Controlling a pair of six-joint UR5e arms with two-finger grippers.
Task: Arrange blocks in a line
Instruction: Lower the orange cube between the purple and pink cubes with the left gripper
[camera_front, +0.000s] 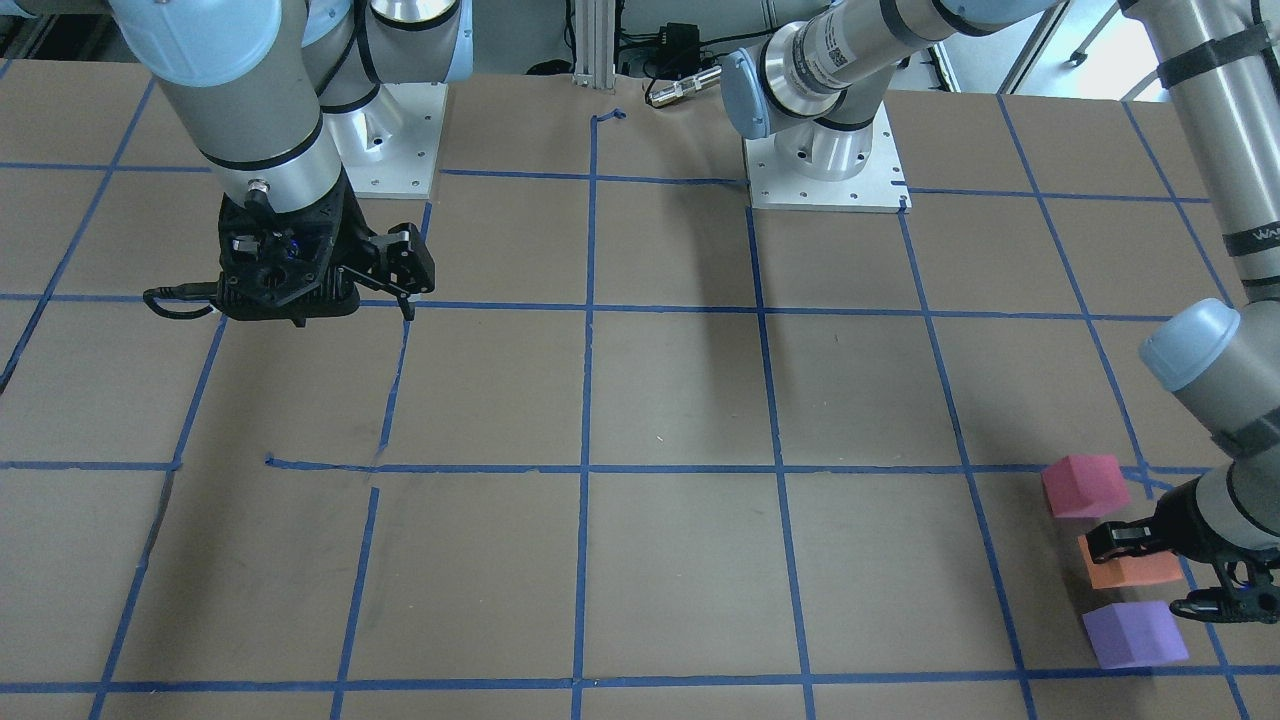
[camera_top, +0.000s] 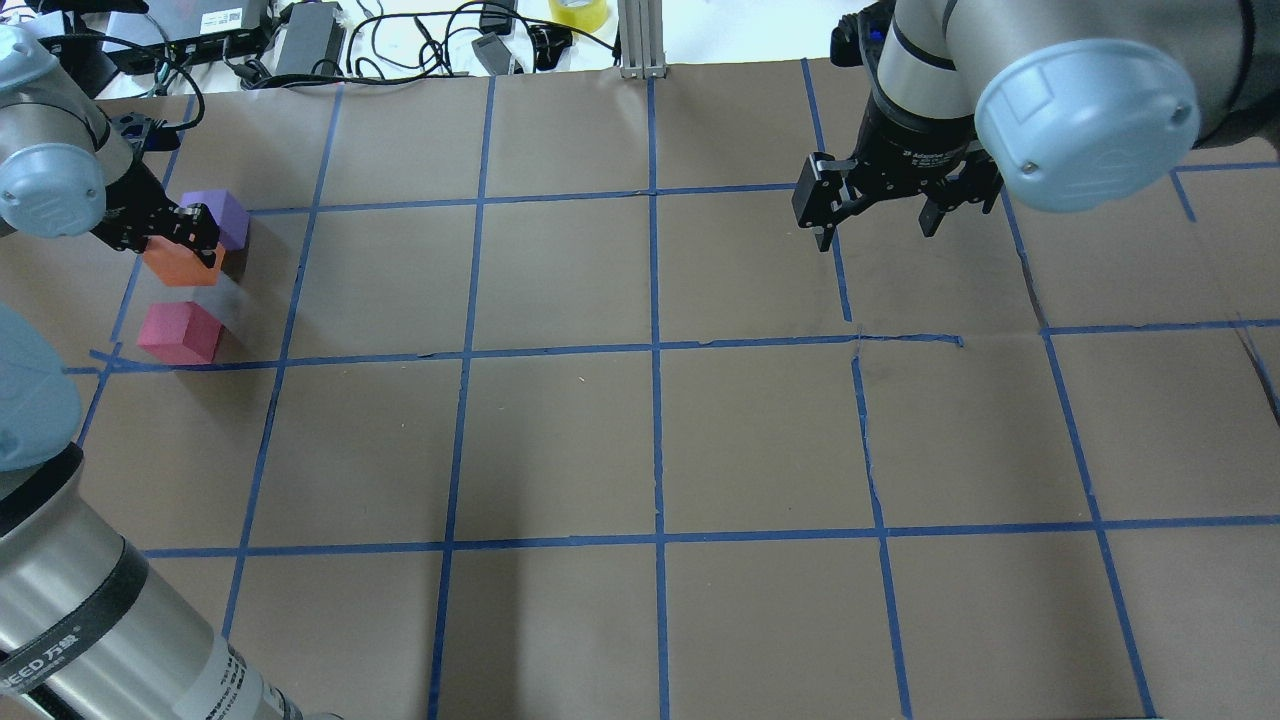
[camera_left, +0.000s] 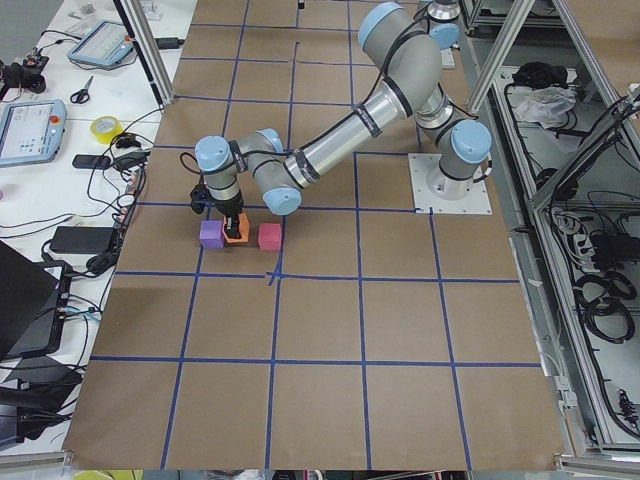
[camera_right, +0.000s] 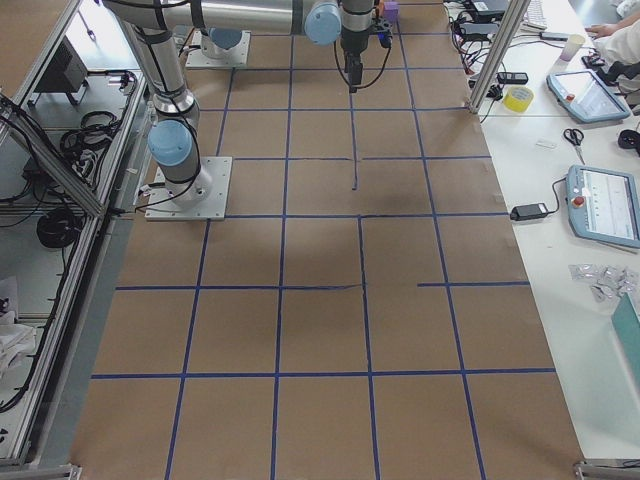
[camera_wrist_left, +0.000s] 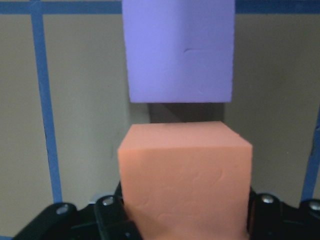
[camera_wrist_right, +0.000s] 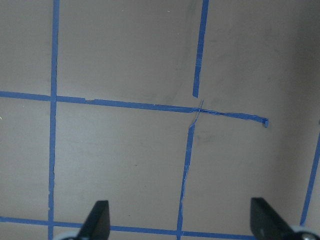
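Orange block (camera_wrist_left: 185, 175) is clamped between the left gripper's (camera_front: 1150, 572) fingers, toward the desk's far edge on the robot's left half, with purple block (camera_wrist_left: 180, 50) just beyond it and pink block (camera_top: 180, 333) on its near side; right gripper (camera_top: 878, 232) hangs spread and empty over the right half. Judged step: seating the middle block; next move calls for setting it down centred, then releasing without nudging neighbours. Cubes have no long axis; orange's faces lie square to purple's, and the row runs near-to-far, roughly parallel to the left edge.
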